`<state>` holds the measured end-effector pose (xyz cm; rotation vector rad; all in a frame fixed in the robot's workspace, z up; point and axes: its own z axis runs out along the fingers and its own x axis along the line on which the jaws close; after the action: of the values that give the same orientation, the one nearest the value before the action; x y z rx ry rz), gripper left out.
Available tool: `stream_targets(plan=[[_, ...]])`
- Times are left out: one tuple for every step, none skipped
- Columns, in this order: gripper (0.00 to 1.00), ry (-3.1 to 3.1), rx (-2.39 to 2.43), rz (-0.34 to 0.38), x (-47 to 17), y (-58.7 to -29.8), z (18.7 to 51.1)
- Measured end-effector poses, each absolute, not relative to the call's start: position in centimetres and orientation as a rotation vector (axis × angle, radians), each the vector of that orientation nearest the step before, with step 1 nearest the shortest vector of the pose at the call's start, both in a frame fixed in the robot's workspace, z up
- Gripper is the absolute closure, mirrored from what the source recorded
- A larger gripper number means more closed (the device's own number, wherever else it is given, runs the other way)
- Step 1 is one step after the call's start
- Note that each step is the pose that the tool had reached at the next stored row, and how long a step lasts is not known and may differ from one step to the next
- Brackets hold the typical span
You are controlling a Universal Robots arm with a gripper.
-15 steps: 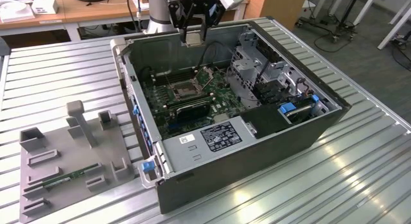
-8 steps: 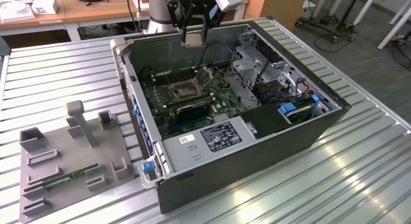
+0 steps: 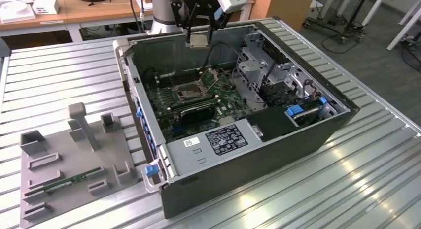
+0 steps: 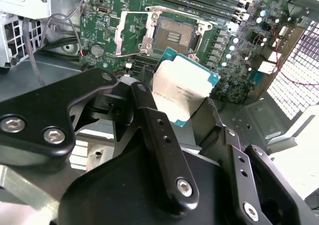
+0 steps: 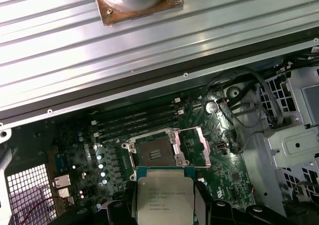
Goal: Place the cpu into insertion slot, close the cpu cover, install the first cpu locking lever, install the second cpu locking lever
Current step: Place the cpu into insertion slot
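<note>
- My gripper hangs above an open computer case that lies on its side on a ribbed metal table.
- My two black fingers are pinched on opposite edges of the cpu, which sits between them as a small flat square with a dull silvery top and a thin green border.
- In the exterior view the cpu is in the air near the far side of the case, well above the green motherboard and touching nothing but my fingers.
- The insertion slot is a small square black socket with a dark middle, uncovered and with no chip in it; in the first wrist view the insertion slot lies just beyond the edge of the held cpu.
- The cpu cover, a thin silvery frame with a square cut-out, is swung open and lies beside the slot (not over it); the first wrist view shows the cpu cover the same way.
- Long black memory slots run in rows on the board near the socket.
- At the exterior view's left, apart from the case, a gray fixture tray rests on the table with a long green memory stick lying in it.
</note>
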<state>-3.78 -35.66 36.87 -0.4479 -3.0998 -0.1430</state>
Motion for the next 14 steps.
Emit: stream_targets(plan=[[0.45, -3.100, -0.448, -0.143, -3.78, -35.65, 36.87], [0.45, -3.100, -0.448, -0.143, -3.78, -35.65, 36.85], [0.45, -3.100, -0.448, -0.143, -3.78, -35.65, 36.81], [0.45, -3.100, -0.448, -0.143, -3.78, -35.65, 36.77], [0.45, -3.100, -0.448, -0.143, -3.78, -35.66, 36.72], [0.45, -3.100, -0.448, -0.143, -3.78, -35.66, 36.67], [0.45, -3.100, -0.448, -0.143, -3.78, -35.65, 36.62], [0.45, -3.100, -0.448, -0.143, -3.78, -35.65, 36.58], [0.45, -3.100, -0.448, -0.143, -3.78, -35.65, 36.55], [0.45, -3.100, -0.448, -0.143, -3.78, -35.65, 36.55], [0.45, -3.100, -0.448, -0.143, -3.78, -35.66, 36.55], [0.45, -3.100, -0.448, -0.143, -3.78, -35.65, 36.53], [0.45, -3.100, -0.448, -0.143, -3.78, -35.65, 36.51], [0.45, -3.100, -0.448, -0.143, -3.78, -35.66, 36.51]])
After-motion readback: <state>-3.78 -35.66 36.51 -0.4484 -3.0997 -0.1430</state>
